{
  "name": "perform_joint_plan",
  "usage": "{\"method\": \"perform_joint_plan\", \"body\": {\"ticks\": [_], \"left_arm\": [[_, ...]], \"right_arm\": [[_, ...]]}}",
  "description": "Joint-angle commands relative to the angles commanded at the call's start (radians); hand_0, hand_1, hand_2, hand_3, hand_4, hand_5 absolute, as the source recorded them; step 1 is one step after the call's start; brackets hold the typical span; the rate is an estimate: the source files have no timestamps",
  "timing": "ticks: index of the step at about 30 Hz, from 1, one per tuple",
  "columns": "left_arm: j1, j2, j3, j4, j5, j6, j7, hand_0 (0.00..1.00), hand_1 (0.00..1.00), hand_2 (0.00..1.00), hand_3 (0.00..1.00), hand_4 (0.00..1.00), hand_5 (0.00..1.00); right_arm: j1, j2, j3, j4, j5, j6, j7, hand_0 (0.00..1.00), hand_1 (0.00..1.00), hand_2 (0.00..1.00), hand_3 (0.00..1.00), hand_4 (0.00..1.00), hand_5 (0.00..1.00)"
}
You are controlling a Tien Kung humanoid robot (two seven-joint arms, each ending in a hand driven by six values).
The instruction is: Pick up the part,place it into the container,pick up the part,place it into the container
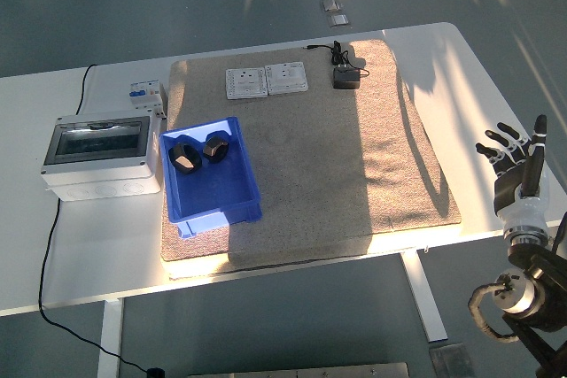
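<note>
A grey distribution box (96, 157) with a tinted transparent cover is sitting at the left of the white worktop (89, 245), and a black cable (42, 263) is running from it along the worktop and over the near edge. A small circuit breaker (146, 95) is standing just behind the box, beside the left edge of the beige mat (354, 165) that is covering the middle of the worktop. A blue container (211, 174) is resting on the left part of the mat. Two black parts are lying side by side in its far half: the left part (184, 158) and the right part (215, 148), near each other. Two white socket plates (266, 80) are lying next to each other at the far edge of the mat. A black adapter (345, 78) with its cord is lying at the far right corner of the mat. The right hand (516, 170) is hovering at the right edge of the worktop, well apart from the container, with its fingers (492, 150) spread apart and pointing upward, holding nothing.
</note>
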Motion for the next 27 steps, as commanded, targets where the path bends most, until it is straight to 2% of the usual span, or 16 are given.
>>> {"method": "perform_joint_plan", "body": {"ticks": [4, 5, 9, 10, 16, 17, 21, 22, 27], "left_arm": [[-0.003, 0.001, -0.006, 0.000, 0.002, 0.001, 0.005, 0.671, 0.656, 0.703, 0.671, 0.736, 0.795], [-0.003, 0.001, -0.008, 0.000, 0.003, 0.001, 0.005, 0.671, 0.656, 0.700, 0.670, 0.736, 0.792], [-0.002, -0.003, -0.010, 0.000, 0.005, 0.001, 0.005, 0.671, 0.656, 0.700, 0.670, 0.736, 0.792], [-0.002, -0.004, -0.011, 0.000, 0.006, 0.001, 0.006, 0.671, 0.656, 0.699, 0.669, 0.735, 0.786], [-0.002, -0.006, -0.014, 0.000, 0.010, 0.001, 0.005, 0.671, 0.657, 0.699, 0.667, 0.732, 0.784], [-0.002, -0.007, -0.014, 0.000, 0.010, 0.000, 0.005, 0.671, 0.657, 0.699, 0.667, 0.732, 0.784], [-0.003, -0.008, -0.014, 0.000, 0.011, 0.000, 0.005, 0.671, 0.657, 0.699, 0.667, 0.732, 0.784], [-0.003, -0.008, -0.014, 0.000, 0.012, 0.000, 0.004, 0.671, 0.656, 0.699, 0.666, 0.732, 0.783], [-0.005, -0.008, -0.013, 0.000, 0.012, 0.000, 0.003, 0.671, 0.656, 0.699, 0.666, 0.732, 0.783]], "right_arm": [[-0.003, 0.003, 0.014, 0.003, -0.007, -0.001, 0.000, 0.658, 0.280, 0.396, 0.484, 0.931, 0.807], [-0.004, 0.004, 0.025, 0.004, -0.016, -0.002, 0.000, 0.624, 0.239, 0.329, 0.399, 0.895, 0.764], [-0.002, 0.005, 0.092, 0.014, -0.045, -0.005, 0.000, 0.624, 0.239, 0.329, 0.399, 0.895, 0.764], [-0.001, 0.003, 0.101, 0.016, -0.049, -0.006, 0.000, 0.594, 0.210, 0.279, 0.331, 0.866, 0.738], [0.003, -0.002, 0.136, 0.026, -0.055, -0.007, 0.000, 0.594, 0.210, 0.279, 0.331, 0.866, 0.738], [0.003, 0.000, 0.136, 0.027, -0.053, -0.008, 0.000, 0.421, 0.141, 0.223, 0.260, 0.882, 0.772], [0.002, 0.007, 0.128, 0.031, -0.036, -0.024, 0.000, 0.421, 0.141, 0.223, 0.260, 0.882, 0.772], [0.003, 0.007, 0.126, 0.033, -0.036, -0.030, 0.000, 0.215, 0.045, 0.143, 0.182, 0.855, 0.772], [0.006, 0.002, 0.126, 0.062, -0.090, -0.069, 0.000, 0.215, 0.045, 0.143, 0.182, 0.855, 0.772]]}}
